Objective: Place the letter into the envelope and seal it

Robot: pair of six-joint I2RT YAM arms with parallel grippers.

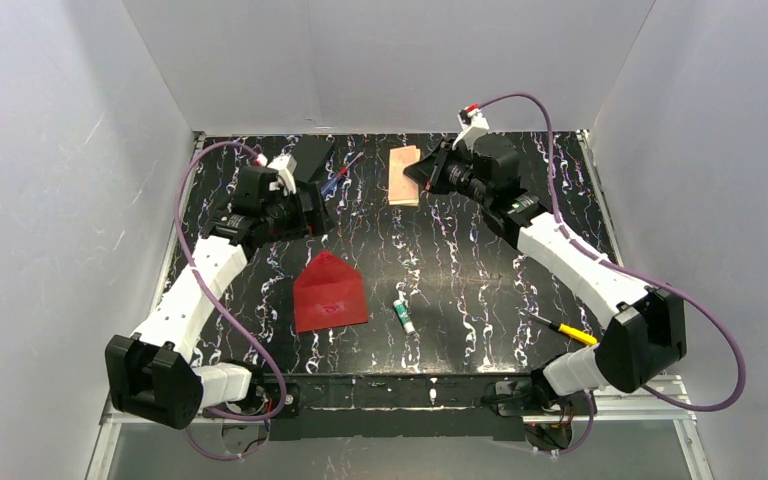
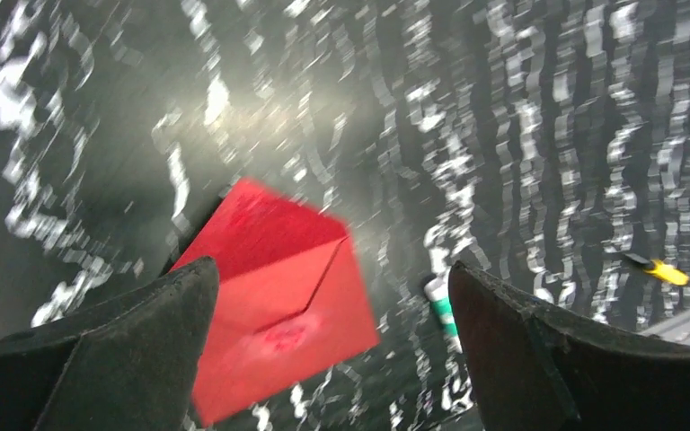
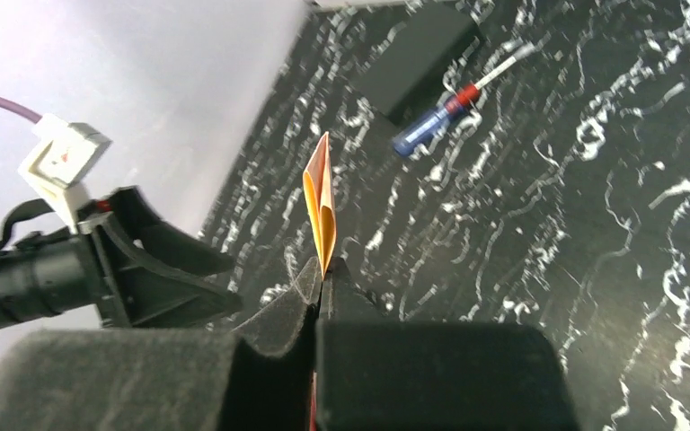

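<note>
Letter (image 3: 322, 202): folded, peach-toned, clamped on edge in my right gripper (image 3: 322, 280), upper centre of the top view, not yet inserted
Envelope (image 1: 328, 293): red, flap open, lower centre, unsealed
My left gripper (image 2: 331, 278): jaws apart, empty
Nearby: glue stick (image 1: 403, 316), blue screwdriver (image 3: 436, 121), yellow screwdriver (image 1: 570, 332); none seems to block the way

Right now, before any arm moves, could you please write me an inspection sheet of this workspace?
Surface: black table with white veins; no spill seen.
Job's things: red envelope lies flat, flap open, ungripped; letter, pale orange in these views, is held near the far edge.
Clutter: glue stick, yellow screwdriver, blue screwdriver, flat black block.
Grippers: left gripper open, holding nothing; right gripper shut on the letter.
Cables: left cable and right cable, purple, loop beside the arms.
Surroundings: white walls on three sides.
</note>
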